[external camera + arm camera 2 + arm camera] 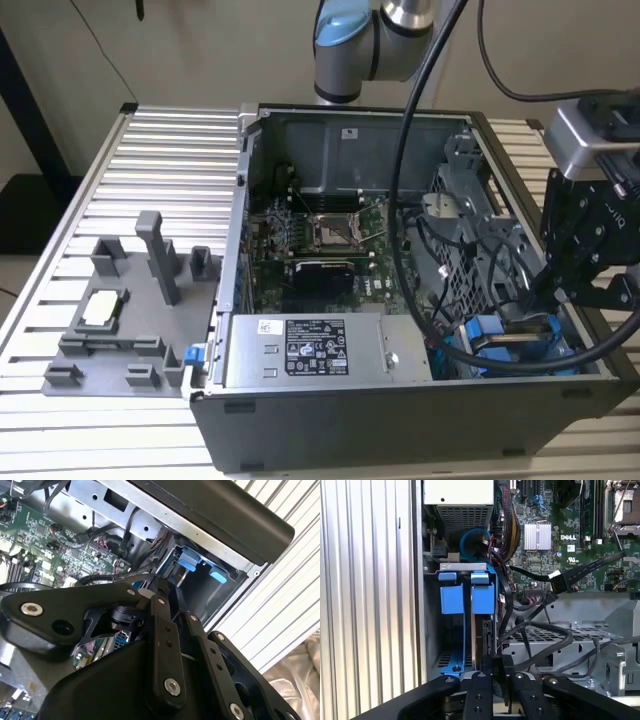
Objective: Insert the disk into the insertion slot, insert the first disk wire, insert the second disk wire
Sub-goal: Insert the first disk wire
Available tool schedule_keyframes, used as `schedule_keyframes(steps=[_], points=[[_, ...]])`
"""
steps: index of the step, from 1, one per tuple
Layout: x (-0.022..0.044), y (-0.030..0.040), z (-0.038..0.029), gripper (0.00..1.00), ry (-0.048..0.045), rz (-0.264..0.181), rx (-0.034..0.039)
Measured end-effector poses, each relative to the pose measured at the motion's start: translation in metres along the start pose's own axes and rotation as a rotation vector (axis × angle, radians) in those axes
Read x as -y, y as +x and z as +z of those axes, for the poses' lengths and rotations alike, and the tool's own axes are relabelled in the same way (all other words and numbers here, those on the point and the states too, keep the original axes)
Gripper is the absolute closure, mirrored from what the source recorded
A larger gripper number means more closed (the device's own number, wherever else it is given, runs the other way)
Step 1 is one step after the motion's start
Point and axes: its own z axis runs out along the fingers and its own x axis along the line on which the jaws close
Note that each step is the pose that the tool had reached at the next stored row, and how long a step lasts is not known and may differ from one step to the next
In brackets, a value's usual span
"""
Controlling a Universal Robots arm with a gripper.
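The disk (479,635) is standing on edge in the drive bay (431,630) at a corner of the open computer case (300,425), which is lying on its side on the slatted counter (150,140); in the first wrist view it is showing as a narrow silver-grey strip, its blue front sitting level with the other blue-fronted carrier (452,599) just beside it, so it is looking seated, or very nearly so; its long axis is running along the bay, blue front pointing toward the power supply (380,355) and far end toward the case wall nearest the gripper (496,667); the gripper is hanging over that far end, probably because the bay is open from above there while the blue front is crowded by cables; its fingers (480,687) are drawn close together with barely a gap, and I cannot tell whether they are pinching the disk's upper edge or merely bearing against it; a black connector (559,581) is lying loose over the motherboard (530,565), well apart from the disk, suggesting the wires are not yet plugged in.
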Motion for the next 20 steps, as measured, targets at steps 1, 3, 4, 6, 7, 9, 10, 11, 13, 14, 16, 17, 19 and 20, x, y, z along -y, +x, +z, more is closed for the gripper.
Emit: schedule_keyframes(steps=[1, 3, 4, 6, 7, 9, 10, 11, 13, 14, 16, 17, 19, 20], points=[[0.0, 0.0001, 0.0013, 0.81, 0.0001, 0.0, 0.0003], [0.0, 0.0002, 0.0036, 0.81, 0.0001, -0.001, 0.0006], [0.0, 0.0002, 0.0044, 0.81, 0.0001, -0.002, 0.0006], [0.0, 0.0003, 0.0056, 0.81, -0.0004, -0.007, 0.0005], [0.0001, 0.0004, 0.0062, 0.81, -0.0005, -0.009, 0.0005], [0.0004, 0.0005, 0.0077, 0.81, -0.0008, -0.014, 0.0005], [0.0004, 0.0005, 0.0082, 0.81, -0.0009, -0.015, 0.0005], [0.0005, 0.0005, 0.0086, 0.81, -0.0008, -0.015, 0.0004], [0.0009, 0.0006, 0.0101, 0.81, -0.0009, -0.015, 0.0008], [0.0013, 0.0006, 0.0108, 0.81, -0.0009, -0.015, 0.0008], [0.0022, 0.0006, 0.0121, 0.81, -0.0009, -0.015, 0.0008], [0.0023, 0.0007, 0.0127, 0.81, -0.0009, -0.015, 0.0008], [0.0023, 0.0007, 0.0136, 0.81, -0.0009, -0.015, 0.0005], [0.0023, 0.0008, 0.0141, 0.81, -0.0009, -0.015, 0.0007]])
